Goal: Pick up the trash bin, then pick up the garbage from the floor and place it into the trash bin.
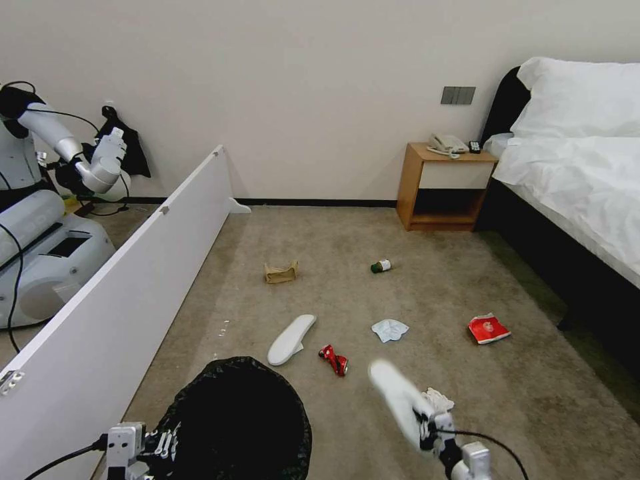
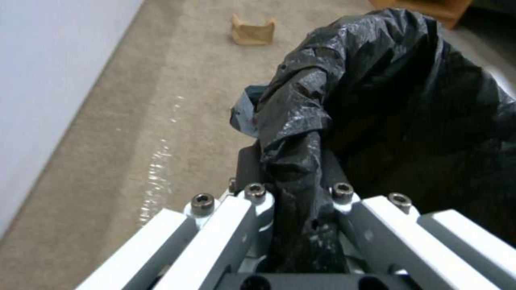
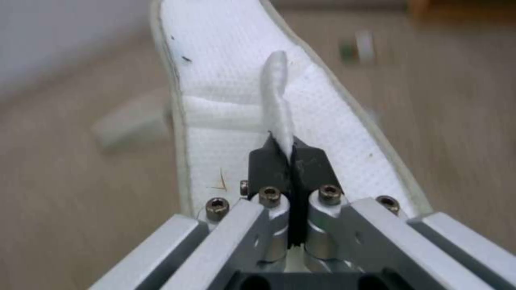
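**A:** Head view first. What's each arm doing?

**B:** The left gripper [image 1: 157, 445] holds the round trash bin lined with crinkled black plastic [image 1: 240, 417] by its rim, above the beige carpet floor [image 1: 427, 293] near the long white panel [image 1: 127, 280]. The right gripper [image 1: 427, 427] carries a flat white slipper [image 1: 397, 397], lifted off the floor just right of the bin. Left lying: a second white slipper [image 1: 291, 339], a crushed red can [image 1: 335, 361], a crumpled pale tissue [image 1: 390, 329], a red packet [image 1: 487, 328], a torn brown paper bag [image 1: 281, 272] and a small green-capped bottle [image 1: 381, 266].

**B:** Left wrist view: the fingers are closed on a fold of the bag and the rim under it [image 2: 301, 169].

**A:** And the right wrist view?

**B:** The jaws are pinched narrow on the slipper's thin strap [image 3: 279, 104], with the sole [image 3: 225, 68] hanging beyond.

**A:** So how to finish well?

**B:** I'd swing the slipper over the bin's mouth, toe well inside, before letting go; it's long, and held by a floppy strap it could catch the rim.
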